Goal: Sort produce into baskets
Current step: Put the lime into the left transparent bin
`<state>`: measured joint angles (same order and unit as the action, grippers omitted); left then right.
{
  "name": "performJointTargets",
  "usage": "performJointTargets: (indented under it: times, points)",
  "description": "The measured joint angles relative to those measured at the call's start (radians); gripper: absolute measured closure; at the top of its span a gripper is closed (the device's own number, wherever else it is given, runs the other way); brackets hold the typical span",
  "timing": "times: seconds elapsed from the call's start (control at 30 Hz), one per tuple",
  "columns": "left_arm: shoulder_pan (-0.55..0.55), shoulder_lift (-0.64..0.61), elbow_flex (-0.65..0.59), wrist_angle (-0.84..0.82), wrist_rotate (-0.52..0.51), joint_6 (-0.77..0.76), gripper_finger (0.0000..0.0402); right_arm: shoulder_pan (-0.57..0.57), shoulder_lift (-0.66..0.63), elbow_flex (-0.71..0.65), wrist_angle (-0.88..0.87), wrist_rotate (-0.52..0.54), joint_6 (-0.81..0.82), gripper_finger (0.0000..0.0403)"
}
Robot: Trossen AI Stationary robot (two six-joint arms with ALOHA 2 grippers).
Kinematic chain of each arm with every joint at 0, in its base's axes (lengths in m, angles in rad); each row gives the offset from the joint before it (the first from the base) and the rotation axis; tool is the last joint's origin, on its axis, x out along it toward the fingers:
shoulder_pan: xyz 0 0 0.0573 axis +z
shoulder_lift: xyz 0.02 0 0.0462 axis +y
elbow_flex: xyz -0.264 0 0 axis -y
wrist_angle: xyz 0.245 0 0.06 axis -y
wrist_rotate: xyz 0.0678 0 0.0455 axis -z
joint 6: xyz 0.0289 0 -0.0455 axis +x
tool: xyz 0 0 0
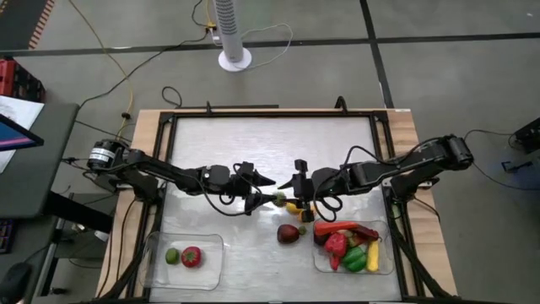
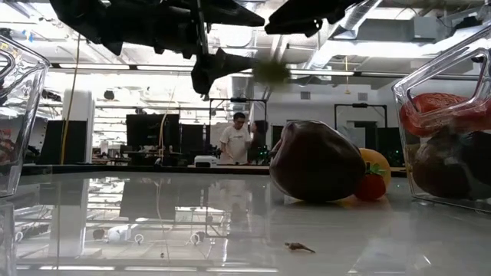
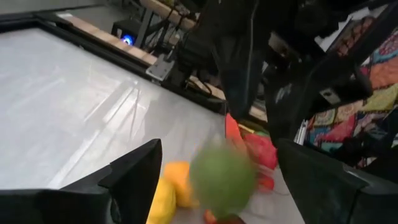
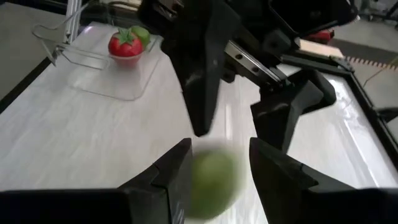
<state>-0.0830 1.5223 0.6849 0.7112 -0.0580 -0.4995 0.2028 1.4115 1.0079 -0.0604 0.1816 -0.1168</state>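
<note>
The table point(image 1: 253, 152) is shiny and pale, and it mirrors the ceiling lights. Behind it is a big room with dark screens, and a person point(image 2: 236, 138) stands far back. The left gripper point(image 1: 263, 192) and the right gripper point(image 1: 299, 190) meet over the middle of the table, with a green fruit point(image 1: 279, 199) up in the air between them. It looks smeared, so its kind is hard to tell. The left gripper is spread wide and not touching it. I cannot tell if the right gripper holds it. A dark purple piece point(image 1: 288, 233) lies on the table beside the right basket point(image 1: 388, 253), which is full of peppers. The left basket point(image 1: 211, 245) holds one green and one red piece. In the low view, both baskets are cut off at the edges.
</note>
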Motion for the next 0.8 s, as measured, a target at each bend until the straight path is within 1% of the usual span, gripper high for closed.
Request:
performJointTargets:
  times: [0.1, 0.2, 0.27, 0.3, 0.4, 0.47, 0.57, 0.67, 0.73, 0.8]
  points:
    - [0.0, 0.0, 0.003, 0.003, -0.009, 0.0, 0.0118, 0.0, 0.0, 0.0, 0.006, 0.0, -0.014, 0.0219]
    - [0.0, 0.0, 0.017, -0.015, -0.03, 0.008, 0.0148, 0.0, 0.0, 0.0, 0.011, 0.001, -0.018, 0.0219]
    - [0.001, 0.0, 0.027, -0.081, -0.056, 0.025, 0.0172, -0.006, 0.0, 0.001, -0.016, 0.019, -0.001, 0.0219]
    - [0.006, -0.004, 0.027, -0.125, -0.052, 0.034, 0.0184, -0.009, 0.0, 0.001, -0.049, 0.029, 0.015, 0.0219]
    - [0.022, -0.049, 0.027, -0.257, 0.046, 0.103, 0.0211, -0.02, -0.009, 0.001, -0.173, 0.036, 0.082, 0.0219]
    - [0.022, -0.089, 0.029, -0.36, 0.081, 0.155, 0.022, -0.024, -0.015, 0.001, -0.233, 0.039, 0.131, 0.0219]
    - [-0.017, -0.116, 0.027, -0.484, 0.082, 0.17, 0.022, -0.02, -0.027, 0.001, -0.32, 0.039, 0.186, 0.0218]
    - [-0.122, -0.097, 0.049, -0.533, 0.073, 0.228, 0.0204, -0.018, -0.059, 0.001, -0.395, 0.076, 0.221, 0.0218]
    - [-0.202, -0.056, 0.084, -0.581, 0.022, 0.283, 0.0183, -0.019, -0.086, 0.001, -0.405, 0.098, 0.225, 0.0218]
    - [-0.261, -0.013, 0.134, -0.658, -0.056, 0.33, 0.0156, -0.022, -0.114, 0.0, -0.399, 0.107, 0.224, 0.0218]
